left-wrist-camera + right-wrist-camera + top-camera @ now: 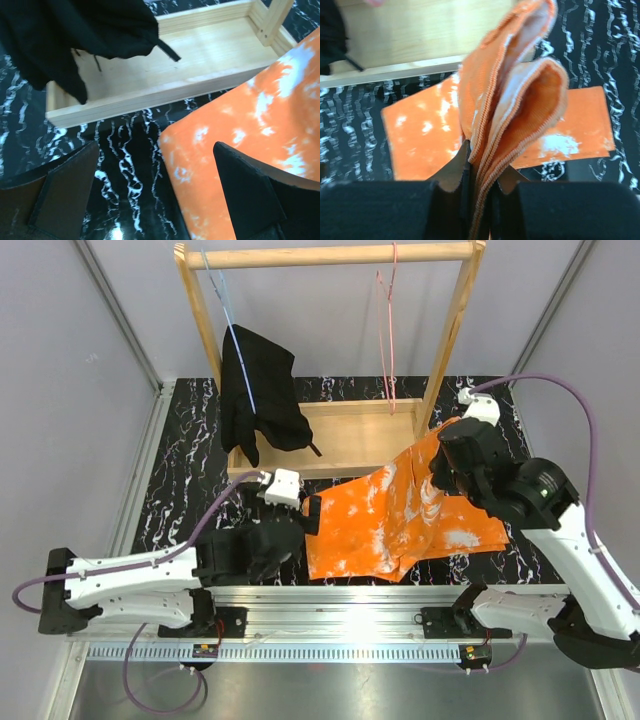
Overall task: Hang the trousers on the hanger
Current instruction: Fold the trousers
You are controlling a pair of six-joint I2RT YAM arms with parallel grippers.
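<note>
Trousers [400, 520]: one; pink hanger [390, 370]: one.

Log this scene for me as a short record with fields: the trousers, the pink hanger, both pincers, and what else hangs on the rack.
trousers: orange, mostly lying on the table, one edge lifted
hanger: pink, hanging bare from the wooden rack
left pincer: open, holding nothing, by the trousers' edge
right pincer: shut on a folded edge of the trousers
black garment: hanging from the same rail on the blue hanger
</note>
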